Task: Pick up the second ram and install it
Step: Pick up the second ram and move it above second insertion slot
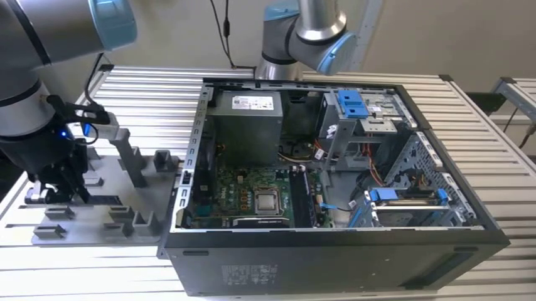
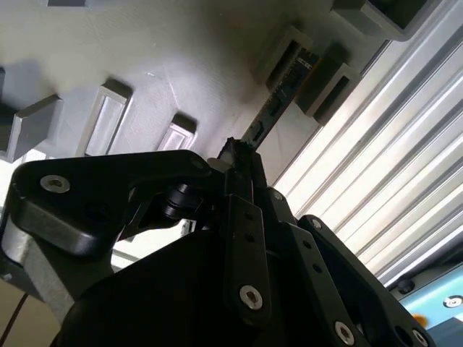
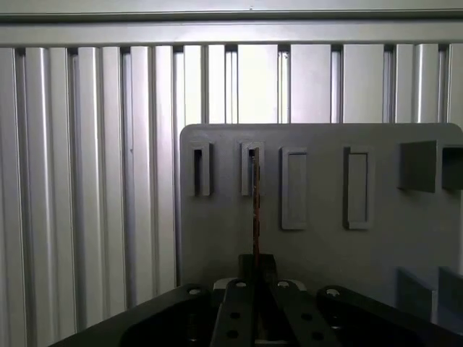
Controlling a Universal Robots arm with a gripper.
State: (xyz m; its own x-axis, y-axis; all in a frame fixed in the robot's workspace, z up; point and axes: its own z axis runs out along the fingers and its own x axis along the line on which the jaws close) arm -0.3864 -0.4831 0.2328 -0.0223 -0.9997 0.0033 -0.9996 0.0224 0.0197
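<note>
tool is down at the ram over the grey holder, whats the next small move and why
Probably a short, straight lift along the board's own plane. In the first wrist view the tool looks shut on the ram, which stands on edge with its far end raised clear of the holder's slots. Pulling sideways or twisting could knock it against the holder's raised parts.

We find the exterior view softly, evenly lit, the open black computer case (image 1: 335, 260) dim inside. In the second wrist view the ribbed aluminium table (image 2: 376, 195) glares white, and a broad shadow darkens the grey plastic fixture plate (image 2: 166, 72). The first wrist view is dimmer, flat.
</note>
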